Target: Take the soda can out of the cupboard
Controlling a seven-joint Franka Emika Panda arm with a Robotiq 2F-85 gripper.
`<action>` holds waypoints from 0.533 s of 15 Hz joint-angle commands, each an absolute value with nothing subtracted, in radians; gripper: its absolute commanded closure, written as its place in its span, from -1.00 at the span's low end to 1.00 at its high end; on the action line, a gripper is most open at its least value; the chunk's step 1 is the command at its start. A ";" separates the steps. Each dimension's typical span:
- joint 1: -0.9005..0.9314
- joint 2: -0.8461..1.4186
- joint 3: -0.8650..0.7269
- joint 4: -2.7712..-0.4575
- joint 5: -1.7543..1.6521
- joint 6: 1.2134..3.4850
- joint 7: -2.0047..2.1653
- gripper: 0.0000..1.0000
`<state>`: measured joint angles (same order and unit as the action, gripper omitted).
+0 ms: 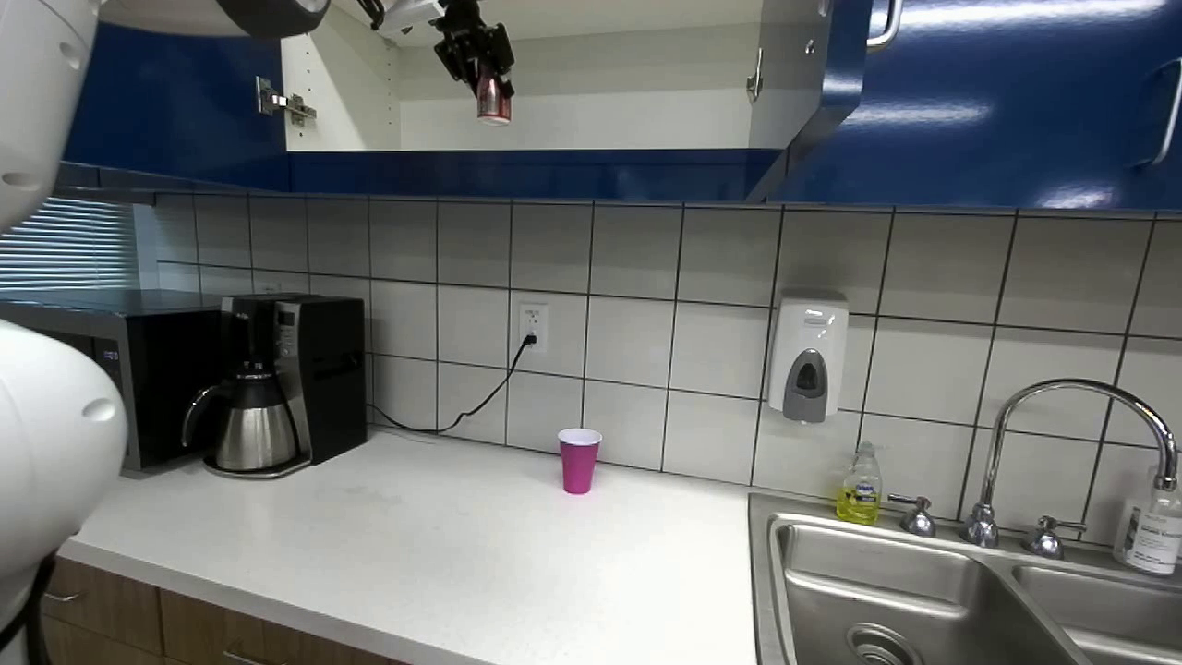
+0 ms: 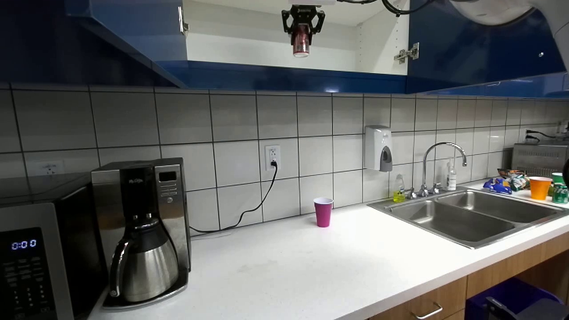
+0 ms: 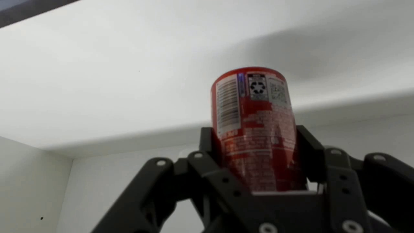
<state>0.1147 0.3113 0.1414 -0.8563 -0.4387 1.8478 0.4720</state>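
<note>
The soda can (image 1: 494, 105) is red and held roughly upright, bottom end down, in front of the pale interior of the open cupboard (image 1: 536, 175). The can also shows in an exterior view (image 2: 301, 44) and in the wrist view (image 3: 255, 106). My gripper (image 2: 301, 39) is shut on the can, one black finger on each side of it. In the wrist view, the gripper (image 3: 254, 132) covers the can's upper end. The white shelf (image 3: 106, 87) shows beyond the can with a soft shadow on it. The can's lower end looks raised above the shelf; how far is hard to tell.
The open cupboard doors stand on both sides (image 1: 813, 92) (image 1: 185, 111). Below, a pink cup (image 1: 579, 464) stands on the white counter (image 1: 443, 554). A coffee maker (image 2: 146, 258), a microwave (image 2: 44, 249), a soap dispenser (image 1: 809, 360) and a sink (image 1: 877, 573) are also there.
</note>
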 commanded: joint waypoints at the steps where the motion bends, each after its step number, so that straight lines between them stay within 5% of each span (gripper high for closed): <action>1: 0.112 0.194 0.138 -0.976 -0.448 1.822 0.491 0.24; 8: 0.108 -0.036 0.142 -1.283 -0.422 1.867 0.495 0.24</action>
